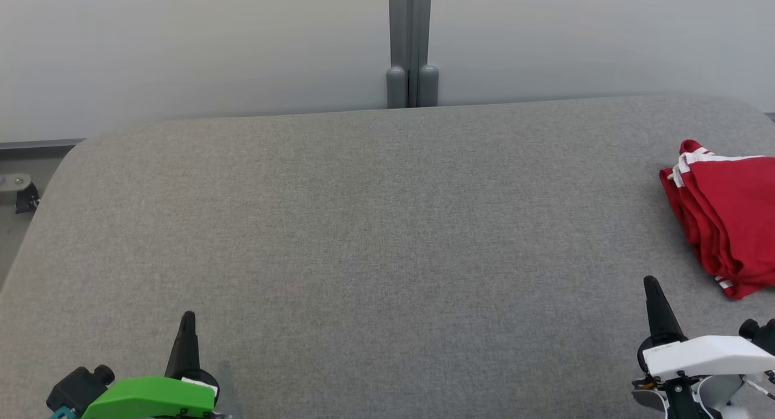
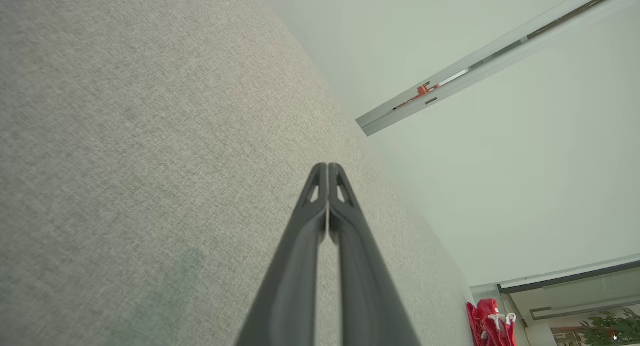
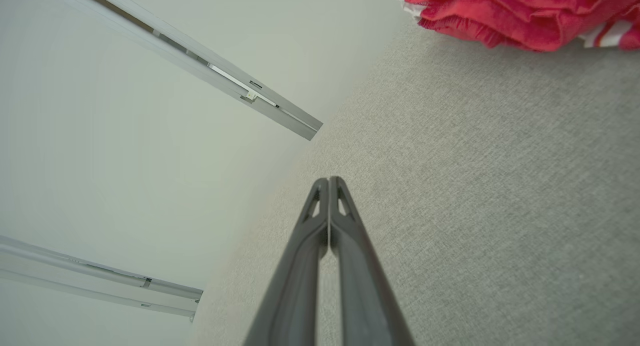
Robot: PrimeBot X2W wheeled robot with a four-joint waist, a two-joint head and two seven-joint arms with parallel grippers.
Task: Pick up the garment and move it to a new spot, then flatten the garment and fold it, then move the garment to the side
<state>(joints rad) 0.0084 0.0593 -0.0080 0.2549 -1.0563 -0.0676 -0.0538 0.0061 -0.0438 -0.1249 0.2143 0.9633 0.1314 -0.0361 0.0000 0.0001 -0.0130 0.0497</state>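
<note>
Nearest me, the left gripper [image 1: 187, 320] and right gripper [image 1: 652, 284] sit fully closed and empty over the grey fabric table [image 1: 375, 225]. Beyond the right gripper, at the table's right edge, the red white-striped garment [image 1: 726, 219] lies folded. I judge that all steps are complete.

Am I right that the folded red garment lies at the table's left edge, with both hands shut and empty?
Not quite: the head view shows the garment at the table's right edge, just beyond the right hand. That hand and the left hand are indeed shut and empty.
</note>
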